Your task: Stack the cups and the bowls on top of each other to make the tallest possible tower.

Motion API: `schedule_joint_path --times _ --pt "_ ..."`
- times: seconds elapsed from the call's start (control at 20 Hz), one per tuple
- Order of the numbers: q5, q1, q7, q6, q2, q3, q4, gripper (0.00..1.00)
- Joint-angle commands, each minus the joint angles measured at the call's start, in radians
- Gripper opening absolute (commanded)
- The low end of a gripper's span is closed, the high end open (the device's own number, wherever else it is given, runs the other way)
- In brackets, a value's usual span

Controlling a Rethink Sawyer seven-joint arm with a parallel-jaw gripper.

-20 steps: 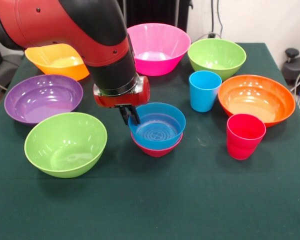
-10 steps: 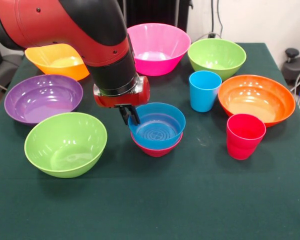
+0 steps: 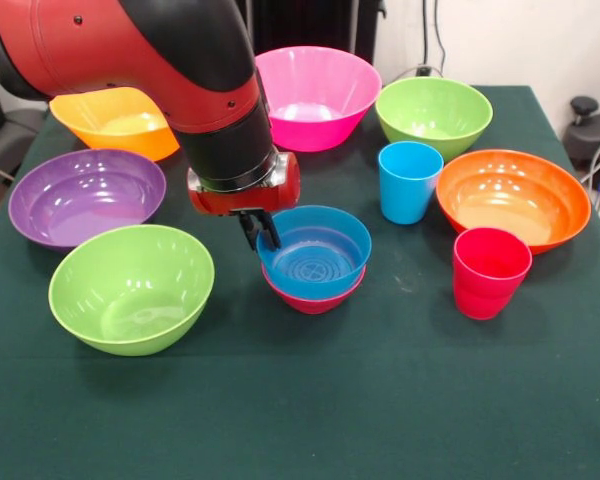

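Observation:
A small blue bowl (image 3: pixel 320 255) sits nested in a small red bowl (image 3: pixel 315 301) at the table's middle, forming a low tower. My gripper (image 3: pixel 260 232) comes down at the blue bowl's left rim and is shut on that rim. A light blue cup (image 3: pixel 408 185) stands upright to the right, behind the stack. A red-pink cup (image 3: pixel 488 275) stands upright further right and nearer the front. Both cups are apart from the gripper.
Large bowls ring the stack: lime green (image 3: pixel 130 290) at front left, purple (image 3: pixel 85 195) and yellow-orange (image 3: pixel 110 120) on the left, pink (image 3: pixel 315 95) and lime green (image 3: pixel 433 115) at the back, orange (image 3: pixel 512 200) on the right. The dark green table (image 3: pixel 310 410) stretches across the front.

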Motion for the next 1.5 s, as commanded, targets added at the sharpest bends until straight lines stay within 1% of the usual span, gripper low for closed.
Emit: schedule_joint_path --times 0.05,0.25,0.45,0.6,1.4,1.45,1.5 --pt "-0.089 0.032 -0.191 0.044 0.039 -0.028 0.045 0.00" --pt "-0.097 0.027 -0.188 0.032 0.028 -0.033 0.069 0.00" --pt "-0.098 0.033 -0.187 0.040 0.028 -0.035 0.064 0.00" --pt "-0.098 0.040 -0.194 0.051 0.043 -0.033 0.036 0.00" --pt "-0.098 0.047 -0.192 0.065 0.045 -0.039 0.024 0.00" --pt "-0.100 0.048 -0.195 0.064 0.045 -0.039 0.021 1.00" --pt "-0.100 0.049 -0.194 0.066 0.045 -0.039 0.020 1.00"
